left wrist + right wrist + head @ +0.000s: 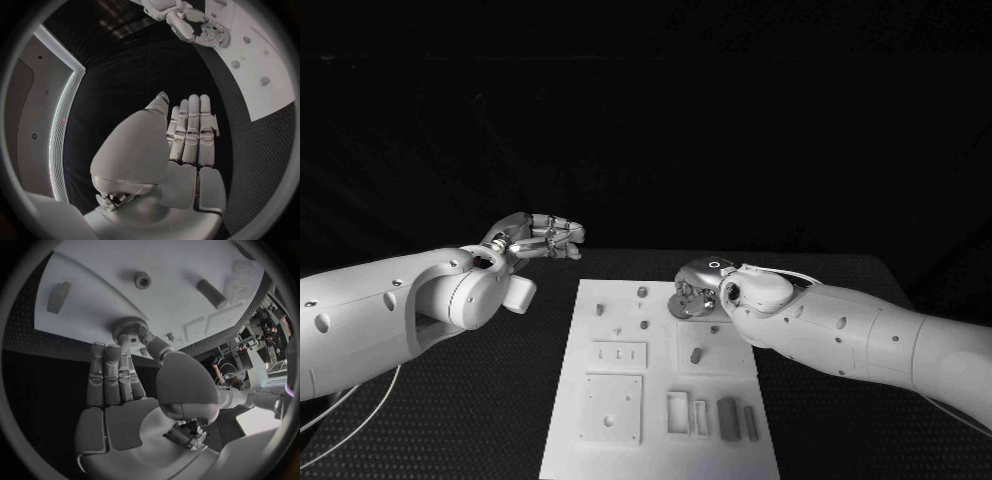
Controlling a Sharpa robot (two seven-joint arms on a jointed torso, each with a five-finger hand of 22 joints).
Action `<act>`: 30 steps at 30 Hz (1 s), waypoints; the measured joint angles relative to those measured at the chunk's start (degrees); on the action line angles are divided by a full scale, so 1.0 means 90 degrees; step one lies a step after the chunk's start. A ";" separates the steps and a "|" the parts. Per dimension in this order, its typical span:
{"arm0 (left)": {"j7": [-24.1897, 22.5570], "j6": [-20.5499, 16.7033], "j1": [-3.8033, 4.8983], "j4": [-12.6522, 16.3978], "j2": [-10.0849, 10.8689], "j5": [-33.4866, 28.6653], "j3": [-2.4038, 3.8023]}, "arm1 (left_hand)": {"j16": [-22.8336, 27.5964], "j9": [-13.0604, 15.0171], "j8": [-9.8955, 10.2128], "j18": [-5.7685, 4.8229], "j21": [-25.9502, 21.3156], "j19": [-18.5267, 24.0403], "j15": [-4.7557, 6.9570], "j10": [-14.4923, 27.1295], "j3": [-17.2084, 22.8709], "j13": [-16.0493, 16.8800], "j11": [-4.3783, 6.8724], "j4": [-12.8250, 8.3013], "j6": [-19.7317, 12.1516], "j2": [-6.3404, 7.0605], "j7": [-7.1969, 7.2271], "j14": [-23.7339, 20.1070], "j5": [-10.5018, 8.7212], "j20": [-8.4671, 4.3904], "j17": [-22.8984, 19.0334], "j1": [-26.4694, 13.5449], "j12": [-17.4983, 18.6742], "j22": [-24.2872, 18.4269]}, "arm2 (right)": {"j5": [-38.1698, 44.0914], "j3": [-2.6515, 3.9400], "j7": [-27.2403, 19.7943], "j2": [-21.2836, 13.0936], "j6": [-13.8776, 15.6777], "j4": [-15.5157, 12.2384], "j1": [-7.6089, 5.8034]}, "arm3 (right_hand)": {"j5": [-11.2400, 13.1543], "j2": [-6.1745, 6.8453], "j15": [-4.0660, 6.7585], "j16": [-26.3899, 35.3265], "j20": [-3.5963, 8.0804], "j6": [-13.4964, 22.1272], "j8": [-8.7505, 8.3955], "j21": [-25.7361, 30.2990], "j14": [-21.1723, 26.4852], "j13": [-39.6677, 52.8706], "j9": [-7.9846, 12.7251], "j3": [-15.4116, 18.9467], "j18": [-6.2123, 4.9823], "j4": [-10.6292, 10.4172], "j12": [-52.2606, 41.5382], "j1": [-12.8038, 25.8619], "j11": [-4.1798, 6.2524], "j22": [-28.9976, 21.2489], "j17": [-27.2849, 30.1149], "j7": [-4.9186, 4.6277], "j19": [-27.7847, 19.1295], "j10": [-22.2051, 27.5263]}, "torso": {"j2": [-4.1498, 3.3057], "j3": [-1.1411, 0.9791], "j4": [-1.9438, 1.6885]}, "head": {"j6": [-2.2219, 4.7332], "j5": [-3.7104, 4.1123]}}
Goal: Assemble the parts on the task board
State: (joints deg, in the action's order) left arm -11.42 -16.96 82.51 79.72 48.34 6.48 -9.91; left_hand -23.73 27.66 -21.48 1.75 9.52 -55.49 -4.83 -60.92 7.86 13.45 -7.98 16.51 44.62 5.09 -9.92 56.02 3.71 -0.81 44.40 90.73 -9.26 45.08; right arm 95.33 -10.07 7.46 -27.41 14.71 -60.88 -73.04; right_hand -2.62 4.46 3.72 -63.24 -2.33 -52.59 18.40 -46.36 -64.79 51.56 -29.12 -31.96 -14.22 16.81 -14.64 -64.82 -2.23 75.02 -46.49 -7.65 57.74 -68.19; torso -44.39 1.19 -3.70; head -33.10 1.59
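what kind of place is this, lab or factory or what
Probably a robotics test lab, not a factory line. A white task board with small parts lies on a black table, the right hand works at a knurled round part, and dark walls surround the bench.

We see two smooth white arms, the left arm [387, 315] and right arm [877, 340], dotted with small dark screw holes. Each ends in a silver, segmented hand: left hand [538, 238], right hand [697, 295]. Thin pale cables trail at the frame's lower corners.

A black table [473, 420] (its surface finely textured) stands before a dark, unlit backdrop [646, 100].
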 measured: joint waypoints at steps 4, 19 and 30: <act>-0.0001 -0.0001 0.0000 0.0000 0.0000 0.0000 0.0000 | 0.0000 0.0000 0.0000 0.0000 0.0000 0.0000 0.0000 0.0000 0.0000 0.0000 0.0000 0.0000 0.0000 0.0000 0.0000 0.0000 0.0000 0.0000 0.0000 0.0000 0.0000 0.0000 | 0.0138 0.0000 0.0090 0.0027 0.0123 -0.0088 0.0000 | 0.0000 0.0044 0.0012 -0.0024 0.0000 -0.0014 0.0029 0.0000 -0.0013 0.0044 -0.0001 0.0000 0.0000 0.0000 -0.0024 -0.0007 0.0000 0.0000 0.0000 0.0014 0.0000 -0.0001 | -0.0001 0.0001 -0.0006 | 0.0009 -0.0012; -0.0001 -0.0002 0.0000 0.0003 0.0003 0.0000 0.0000 | 0.0000 0.0004 0.0024 -0.0004 -0.0025 -0.0024 0.0001 0.0000 0.0000 0.0005 0.0000 0.0000 0.0000 0.0000 0.0000 -0.0001 0.0000 -0.0024 0.0005 0.0000 0.0000 0.0005 | 0.0411 0.0000 0.0299 0.0175 0.0546 -0.0382 -0.0001 | 0.0000 0.0076 0.0031 -0.0023 0.0022 -0.0033 0.0031 -0.0024 -0.0035 0.0104 -0.0002 0.0001 0.0000 0.0001 -0.0024 -0.0039 0.0011 0.0000 0.0001 0.0031 0.0023 -0.0012 | -0.0004 0.0011 -0.0016 | 0.0014 -0.0070; -0.0002 -0.0004 0.0001 0.0009 -0.0019 0.0000 0.0000 | 0.0000 0.0010 0.0024 -0.0005 -0.0025 -0.0024 0.0001 0.0000 0.0000 0.0004 0.0000 0.0000 0.0000 0.0000 0.0000 -0.0001 0.0000 -0.0023 0.0011 0.0000 0.0024 0.0004 | 0.0508 0.0000 0.0346 0.0570 0.0670 -0.0217 0.0003 | 0.0001 0.0077 0.0042 -0.0023 0.0044 -0.0038 0.0024 -0.0024 -0.0047 0.0118 -0.0002 -0.0015 -0.0001 -0.0015 -0.0024 -0.0039 0.0011 0.0000 0.0001 0.0037 0.0046 -0.0012 | -0.0005 0.0010 -0.0017 | 0.0027 -0.0084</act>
State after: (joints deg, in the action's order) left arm -11.44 -17.00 82.51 79.80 48.17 6.48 -9.90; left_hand -23.74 27.74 -21.26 1.71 9.30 -55.70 -4.82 -60.92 7.86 13.49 -7.98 16.51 44.62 5.09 -9.92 56.01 3.71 -1.02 44.50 90.73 -9.04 45.12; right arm 99.90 -10.06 10.58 -22.28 20.74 -62.83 -73.02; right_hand -2.61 5.15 4.09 -63.45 -1.93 -52.94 18.62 -46.58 -65.21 52.62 -29.14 -32.10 -14.23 16.67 -14.85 -65.17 -2.13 75.03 -46.48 -7.32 58.15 -68.31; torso -44.43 1.28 -3.86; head -32.85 0.83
